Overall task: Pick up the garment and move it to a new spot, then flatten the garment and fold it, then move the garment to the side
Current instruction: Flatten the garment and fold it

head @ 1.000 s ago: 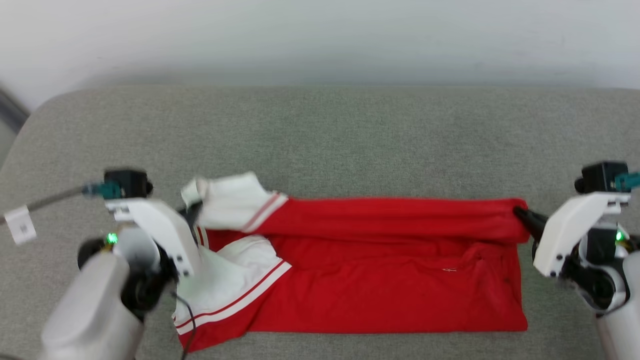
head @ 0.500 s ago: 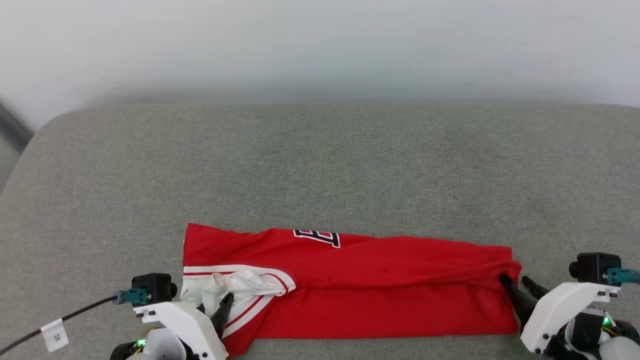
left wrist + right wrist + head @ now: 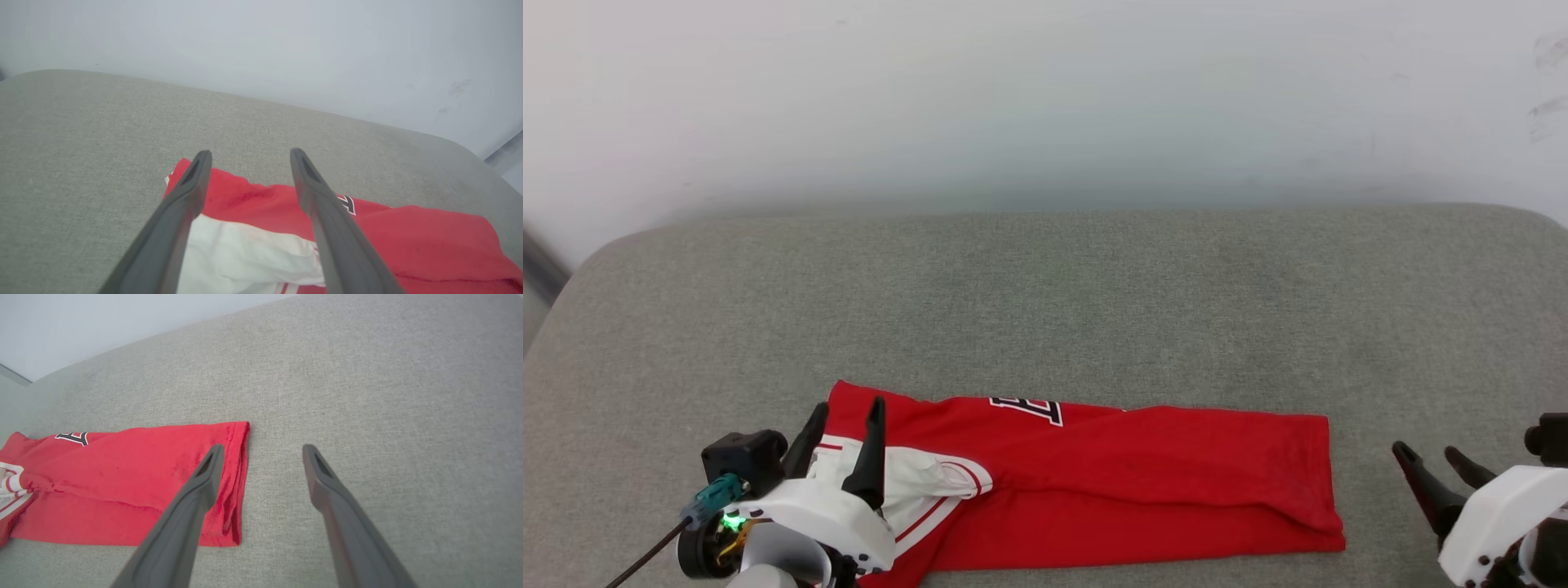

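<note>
Both claws have let go of the red T-shirt, whose ends they pinched a second ago. The left claw gapes wide and empty over the white sleeve. The right claw, equally spread and empty, sits near the hem. The shirt lies folded lengthwise near the front of the grey padded surface. Crosswise folding and moving it aside seem left to do.

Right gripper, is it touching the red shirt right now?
Apart. The head view shows bare grey cushion between the open right gripper and the garment.
</note>
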Available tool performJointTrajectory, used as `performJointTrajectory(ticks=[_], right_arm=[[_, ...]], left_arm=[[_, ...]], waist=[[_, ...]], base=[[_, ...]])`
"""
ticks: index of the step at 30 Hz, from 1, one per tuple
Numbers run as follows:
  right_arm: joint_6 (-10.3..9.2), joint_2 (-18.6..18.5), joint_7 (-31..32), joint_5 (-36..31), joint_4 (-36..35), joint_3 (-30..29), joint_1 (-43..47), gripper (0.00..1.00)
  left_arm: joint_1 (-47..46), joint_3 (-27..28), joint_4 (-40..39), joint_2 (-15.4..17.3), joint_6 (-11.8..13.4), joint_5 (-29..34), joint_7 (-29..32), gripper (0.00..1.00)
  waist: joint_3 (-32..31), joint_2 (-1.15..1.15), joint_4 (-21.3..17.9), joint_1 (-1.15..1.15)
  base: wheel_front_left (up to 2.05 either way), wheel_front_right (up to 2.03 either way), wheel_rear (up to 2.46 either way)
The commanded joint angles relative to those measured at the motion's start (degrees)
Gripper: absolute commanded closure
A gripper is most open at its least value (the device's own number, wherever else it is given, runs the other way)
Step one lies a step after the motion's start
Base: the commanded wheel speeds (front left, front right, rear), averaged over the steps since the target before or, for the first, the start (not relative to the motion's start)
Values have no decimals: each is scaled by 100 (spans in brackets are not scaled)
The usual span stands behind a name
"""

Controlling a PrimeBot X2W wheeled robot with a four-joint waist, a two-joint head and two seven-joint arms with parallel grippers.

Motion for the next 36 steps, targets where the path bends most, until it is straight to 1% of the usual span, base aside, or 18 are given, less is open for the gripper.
performJointTrajectory(ticks=[1, 4, 7, 8, 10, 13, 18, 22, 26, 27, 28, 29, 30, 36], right_arm=[[0, -47, 388, -38, -141, -187, 28, 0], [-1, -95, 1039, -16, -250, -388, -98, 0], [0, -120, 1765, 23, -275, -531, -174, 0], [0, -120, 1765, 23, -275, -531, -174, 0], [-1, -114, 2205, 34, -269, -588, -223, 0], [-1, -41, 2679, 20, -242, -635, -333, 0], [0, 179, 3137, -10, -13, -637, -596, 0], [-1, 389, 3427, 21, 390, -558, -705, 0], [0, 478, 3513, 118, 628, -475, -697, 0], [0, 511, 3555, 173, 699, -458, -711, 9], [0, 513, 3563, 202, 732, -428, -711, 56], [0, 502, 3525, 237, 736, -401, -726, 99], [0, 474, 3531, 268, 749, -395, -743, 100], [0, 205, 3314, 489, 544, -322, -923, 100]], left_arm=[[-43, 2, -193, -2, 99, 180, -220, 0], [-102, -6, -467, 17, 251, 467, -463, 0], [-159, -24, -786, 9, 393, 777, -616, 0], [-159, -24, -786, 9, 393, 777, -616, 0], [-208, -38, -991, -7, 465, 972, -674, 0], [-261, -52, -1252, -36, 546, 1194, -722, 0], [-337, -91, -1539, -109, 565, 1344, -739, 0], [-396, -110, -1633, -74, 528, 1429, -747, 0], [-425, -126, -1652, -78, 533, 1462, -751, 0], [-425, -120, -1643, -80, 528, 1450, -752, 0], [-423, -113, -1630, -83, 523, 1439, -753, 0], [-422, -114, -1619, -79, 524, 1443, -754, 0], [-417, -120, -1625, -83, 539, 1456, -755, 0], [-347, -175, -1539, 10, 532, 1522, -714, 0]], waist=[[-31, 0, 11, 1], [-18, 0, 83, 1], [68, 0, 235, 1], [68, 0, 235, 1], [176, 0, 360, 1], [365, 0, 558, 1], [652, 0, 820, 1], [844, 0, 982, 1], [886, 0, 1018, 1], [891, 0, 1023, 1], [892, 0, 1025, 1], [887, 0, 1025, 1], [884, 0, 1019, 1], [721, 0, 929, 1]], base=[[0, 0, 0], [0, 0, 0], [0, 0, 0], [0, 0, 0], [0, 0, 0], [0, 0, 0], [0, 0, 0], [0, 0, 0], [0, 0, 0], [0, 0, 0], [0, 0, 0], [0, 0, 0], [0, 0, 0], [0, 0, 0]])
